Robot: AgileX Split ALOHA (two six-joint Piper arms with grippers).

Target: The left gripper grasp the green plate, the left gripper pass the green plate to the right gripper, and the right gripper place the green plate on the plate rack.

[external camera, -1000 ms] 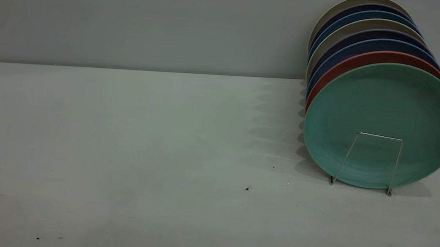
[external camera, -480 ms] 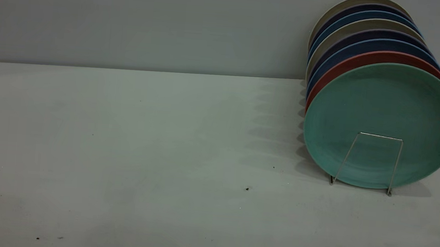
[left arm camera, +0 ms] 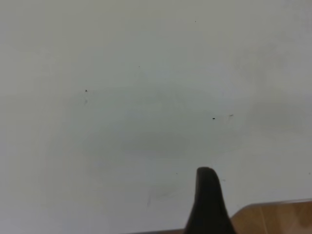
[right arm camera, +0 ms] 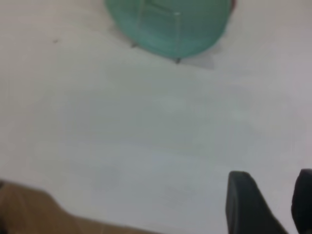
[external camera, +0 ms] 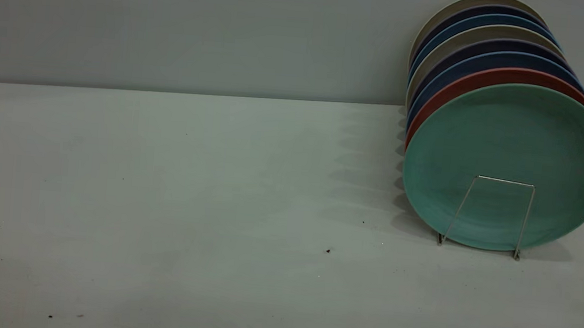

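Note:
The green plate [external camera: 507, 144] stands upright at the front of the plate rack [external camera: 504, 181], leaning on the salmon-pink plate [external camera: 465, 84] behind it. The rack's front wire loop crosses the lower face of the green plate. The plate also shows far off in the right wrist view [right arm camera: 195, 29]. Neither gripper shows in the exterior view. My right gripper [right arm camera: 275, 190] is open and empty over the bare table, well away from the rack. My left gripper [left arm camera: 207, 195] hangs over bare table near its edge, holding nothing that I can see.
Several more plates, blue, dark and beige [external camera: 469, 27], fill the rack behind the pink one. The white table [external camera: 190, 203] carries small dark specks [external camera: 328, 251]. A brown wooden surface shows past the table's edge in both wrist views [left arm camera: 278, 219] [right arm camera: 29, 209].

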